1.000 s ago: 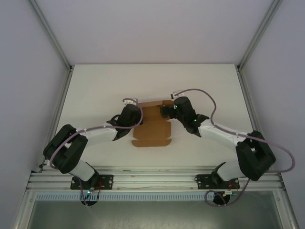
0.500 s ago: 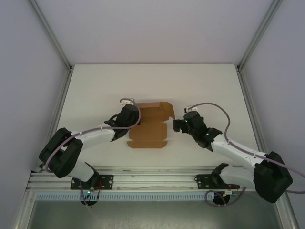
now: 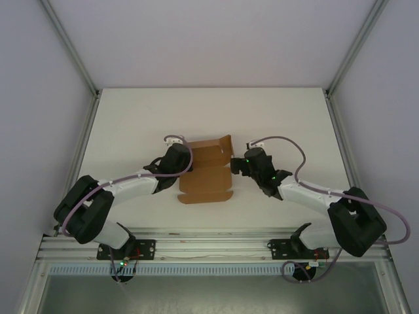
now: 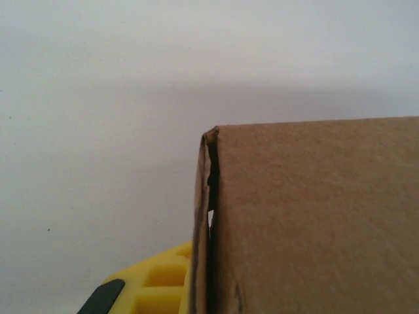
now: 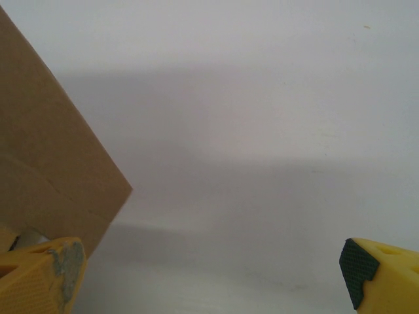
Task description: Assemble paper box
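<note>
At the left side of the work: left gripper is closed down narrow against the left edge of the paper box. The left wrist view shows one yellow finger tight beside a doubled-over cardboard wall that stands upright. The other finger is hidden behind the card. Judged a pinch on that folded wall, there to hold the crease together and anchor the sheet so it cannot slide while the other side is worked.

Right gripper: jaws spread wide and holding nothing. It sits just beside the box's right edge, about level with the left gripper. In the right wrist view the left fingertip is close under a slanting cardboard corner, while the other fingertip stands far off over bare table. Contact with the card cannot be told. The wide spread reads as readiness to straddle or push up the right wall.

Box itself lies mid-table between the two grippers and is only partly formed. The far portion is raised, with a flap tilted up at its right corner. The near panel lies flat on the table with its tabs toward the arm bases. No closed box shape yet.

Judgement: early-to-middle of the assembly. One side is held folded and the opposite side is not yet taken. The thin card is likely to spring back if the pinch lets go, and a push from the right could skid the whole sheet leftward unless the left hold resists it.
</note>
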